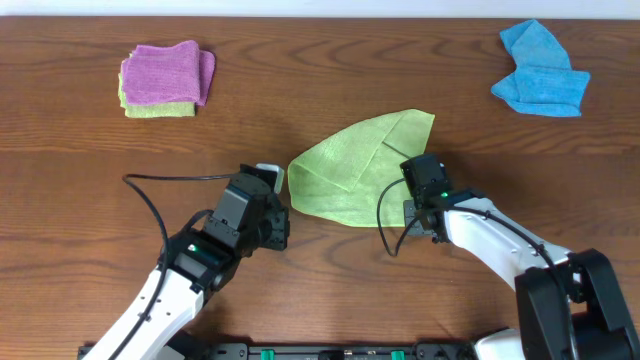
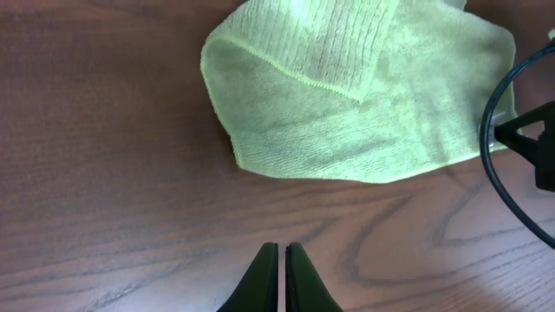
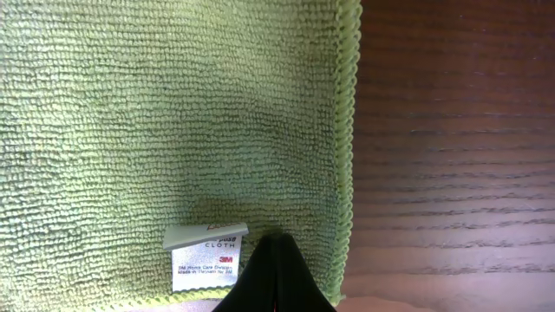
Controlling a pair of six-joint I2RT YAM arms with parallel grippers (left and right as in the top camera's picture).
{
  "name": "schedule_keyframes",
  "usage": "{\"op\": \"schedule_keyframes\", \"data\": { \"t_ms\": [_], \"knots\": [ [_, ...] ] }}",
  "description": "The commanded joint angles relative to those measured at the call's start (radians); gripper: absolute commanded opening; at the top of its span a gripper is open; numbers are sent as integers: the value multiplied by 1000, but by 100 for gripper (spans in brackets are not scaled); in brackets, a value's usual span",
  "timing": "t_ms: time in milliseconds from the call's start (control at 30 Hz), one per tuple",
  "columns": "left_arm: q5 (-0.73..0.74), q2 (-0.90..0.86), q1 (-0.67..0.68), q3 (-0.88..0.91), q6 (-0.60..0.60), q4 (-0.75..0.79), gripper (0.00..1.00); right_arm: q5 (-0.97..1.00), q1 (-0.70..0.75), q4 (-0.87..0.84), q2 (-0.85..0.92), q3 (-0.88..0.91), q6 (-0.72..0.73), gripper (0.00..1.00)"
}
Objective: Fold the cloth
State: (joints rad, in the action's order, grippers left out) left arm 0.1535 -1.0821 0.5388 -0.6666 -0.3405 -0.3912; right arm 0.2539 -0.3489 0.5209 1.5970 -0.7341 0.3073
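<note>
The lime-green cloth (image 1: 355,165) lies on the wooden table, one flap folded over its middle. It also shows in the left wrist view (image 2: 364,113). My right gripper (image 1: 418,200) is at the cloth's right corner. In the right wrist view its fingers (image 3: 273,238) are shut together and pinch the cloth (image 3: 173,113) beside the white tag (image 3: 204,251). My left gripper (image 1: 272,215) is shut and empty over bare table just left of the cloth; its fingertips (image 2: 280,250) sit a little short of the cloth's near edge.
A purple cloth on a yellow-green one (image 1: 165,78) lies at the back left. A bright blue cloth (image 1: 540,72) lies at the back right. The right arm's black cable (image 2: 499,165) loops beside the cloth's right edge.
</note>
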Motion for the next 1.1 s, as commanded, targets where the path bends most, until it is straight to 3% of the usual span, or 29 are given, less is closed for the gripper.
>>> {"op": "schedule_keyframes", "data": {
  "t_ms": [0,433,600,800,867,900,933,1067],
  "knots": [
    [0,-39,-2,4,-5,14,6,-44,8,5,50,42,-9,2],
    [33,-367,-2,3,72,340,6,-79,8,-27,50,41,-24,2],
    [122,-460,-2,3,78,435,6,-84,8,-32,50,41,-34,2],
    [242,-533,-4,1,-77,626,6,-91,8,-34,50,41,-35,2],
    [242,-545,-4,1,-118,651,21,-101,8,-34,50,41,-39,2],
    [249,-549,-4,1,-131,658,42,-101,8,-34,50,41,-40,2],
    [261,-551,-4,1,-144,663,49,-101,8,-34,50,41,-40,2],
    [293,-552,-3,1,-264,664,55,-101,8,-29,50,41,-40,2]
  ]
}}
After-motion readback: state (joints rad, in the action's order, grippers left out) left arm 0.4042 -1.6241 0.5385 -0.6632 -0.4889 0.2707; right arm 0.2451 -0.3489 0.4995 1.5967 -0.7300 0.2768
